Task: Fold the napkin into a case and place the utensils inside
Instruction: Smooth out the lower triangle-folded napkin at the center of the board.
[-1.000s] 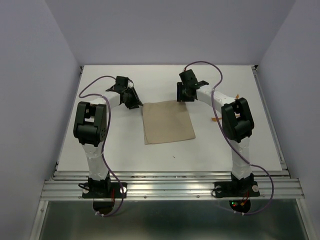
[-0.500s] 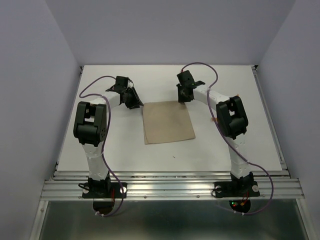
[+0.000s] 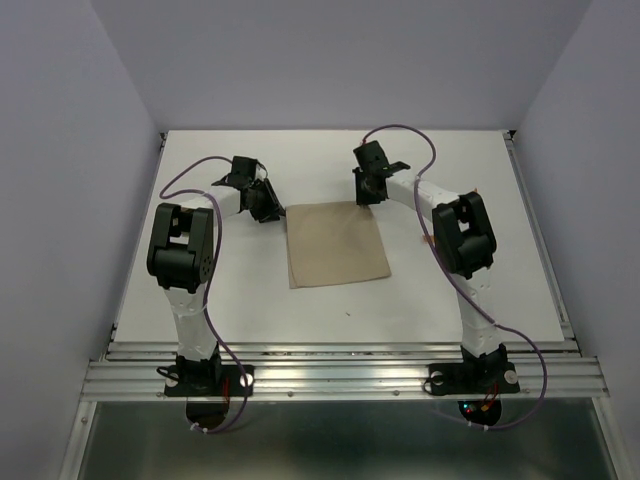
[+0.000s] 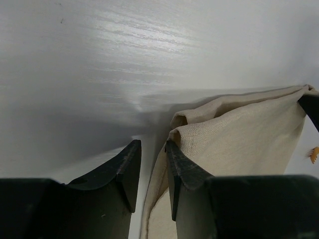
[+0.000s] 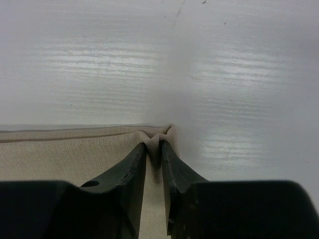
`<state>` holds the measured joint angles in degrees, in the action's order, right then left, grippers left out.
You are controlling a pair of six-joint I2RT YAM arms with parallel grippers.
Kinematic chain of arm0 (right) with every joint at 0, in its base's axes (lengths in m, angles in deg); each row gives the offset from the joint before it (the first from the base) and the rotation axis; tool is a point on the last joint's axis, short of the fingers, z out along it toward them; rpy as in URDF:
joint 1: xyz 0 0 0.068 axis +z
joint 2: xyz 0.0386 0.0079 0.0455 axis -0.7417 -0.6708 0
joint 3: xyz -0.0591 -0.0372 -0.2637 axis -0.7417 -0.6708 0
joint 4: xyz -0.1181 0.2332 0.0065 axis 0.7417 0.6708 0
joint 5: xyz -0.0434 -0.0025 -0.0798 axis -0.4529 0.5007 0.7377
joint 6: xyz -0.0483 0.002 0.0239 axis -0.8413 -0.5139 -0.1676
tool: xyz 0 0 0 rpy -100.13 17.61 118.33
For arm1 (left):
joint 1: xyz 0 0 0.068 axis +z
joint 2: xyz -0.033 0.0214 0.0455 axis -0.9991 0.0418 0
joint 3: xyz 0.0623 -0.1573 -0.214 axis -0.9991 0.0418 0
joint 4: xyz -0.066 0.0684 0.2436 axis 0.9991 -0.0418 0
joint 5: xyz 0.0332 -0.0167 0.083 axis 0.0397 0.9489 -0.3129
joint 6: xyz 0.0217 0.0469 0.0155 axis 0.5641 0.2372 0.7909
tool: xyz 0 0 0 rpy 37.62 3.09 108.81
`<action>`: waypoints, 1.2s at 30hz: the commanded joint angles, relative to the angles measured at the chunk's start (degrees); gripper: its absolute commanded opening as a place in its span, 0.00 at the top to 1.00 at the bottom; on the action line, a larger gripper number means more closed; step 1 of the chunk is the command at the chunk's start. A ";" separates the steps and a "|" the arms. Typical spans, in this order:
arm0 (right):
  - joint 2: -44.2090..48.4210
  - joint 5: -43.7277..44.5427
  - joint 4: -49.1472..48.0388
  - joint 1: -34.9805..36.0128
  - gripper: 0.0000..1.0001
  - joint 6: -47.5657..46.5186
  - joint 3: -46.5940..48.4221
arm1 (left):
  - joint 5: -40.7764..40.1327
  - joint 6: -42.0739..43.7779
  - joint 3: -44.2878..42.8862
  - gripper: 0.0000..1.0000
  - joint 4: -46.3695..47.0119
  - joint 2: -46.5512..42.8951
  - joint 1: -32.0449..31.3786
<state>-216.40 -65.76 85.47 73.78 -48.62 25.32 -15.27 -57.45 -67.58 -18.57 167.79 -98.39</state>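
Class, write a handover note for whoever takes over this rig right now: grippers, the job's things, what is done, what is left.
Left gripper: jaws open at the far left corner of the napkin, one jaw against the cloth, nothing gripped.
Right gripper: jaws pinching the far right corner.
The napkin lies flat on the table; utensils to its right, mostly hidden by the right arm.
Done: napkin folded over once.
Left: the rest of the folding, then utensils inside.
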 commanded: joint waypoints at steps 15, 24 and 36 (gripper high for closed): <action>5.53 -28.21 -7.73 -8.33 0.99 1.21 -6.54 | 5.12 1.07 1.70 0.65 4.36 -2.35 0.06; 8.07 -41.76 -13.87 -12.72 0.99 2.87 -12.51 | 6.08 1.69 3.11 0.65 4.63 -3.76 0.94; 10.01 -57.14 -15.99 -17.20 0.99 2.96 -15.07 | 6.96 1.95 2.59 0.65 4.37 -4.02 1.03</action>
<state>-209.10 -115.92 72.38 58.27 -45.80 9.98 -9.63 -56.73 -64.98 -14.88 167.73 -97.60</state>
